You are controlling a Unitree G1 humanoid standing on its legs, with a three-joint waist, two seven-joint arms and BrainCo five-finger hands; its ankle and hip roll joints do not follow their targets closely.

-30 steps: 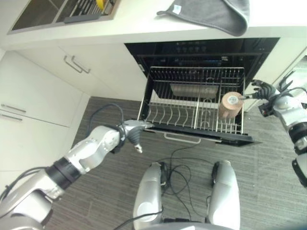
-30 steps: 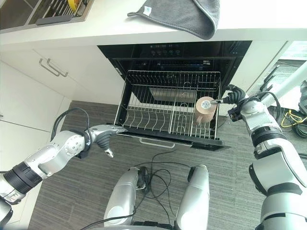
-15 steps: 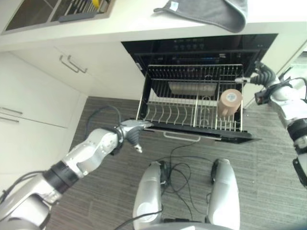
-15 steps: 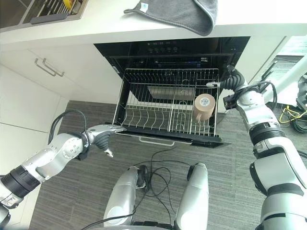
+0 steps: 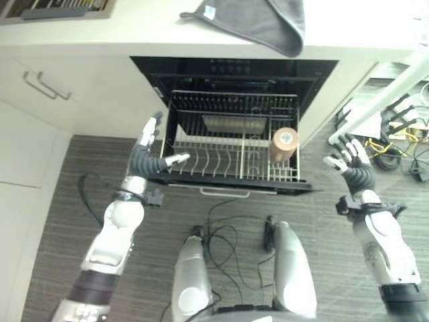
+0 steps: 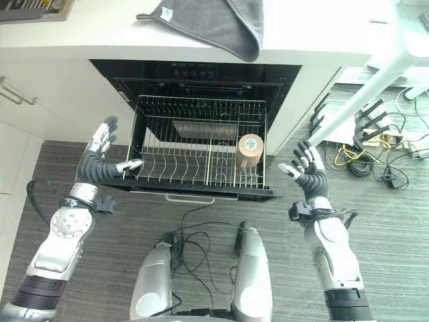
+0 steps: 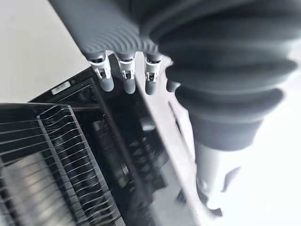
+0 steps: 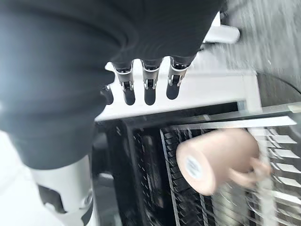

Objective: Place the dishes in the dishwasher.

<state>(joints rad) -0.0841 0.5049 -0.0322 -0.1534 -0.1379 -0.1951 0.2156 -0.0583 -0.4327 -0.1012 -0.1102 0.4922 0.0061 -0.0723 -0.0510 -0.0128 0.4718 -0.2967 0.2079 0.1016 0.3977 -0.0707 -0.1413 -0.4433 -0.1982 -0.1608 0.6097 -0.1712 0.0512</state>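
The tan mug (image 6: 250, 150) lies in the right part of the dishwasher's pulled-out rack (image 6: 194, 157), base facing up. Both hands are released and empty: the right hand (image 6: 305, 169) is nearer, the left hand (image 6: 102, 155) beside the rack's left edge

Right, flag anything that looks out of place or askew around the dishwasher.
Little stands out. The mug sits bottom-up in the rack, right side, tilted a bit rather than square on the tines. A grey cloth droops over the counter edge above the dishwasher. Both hands, left and right, are open and empty.
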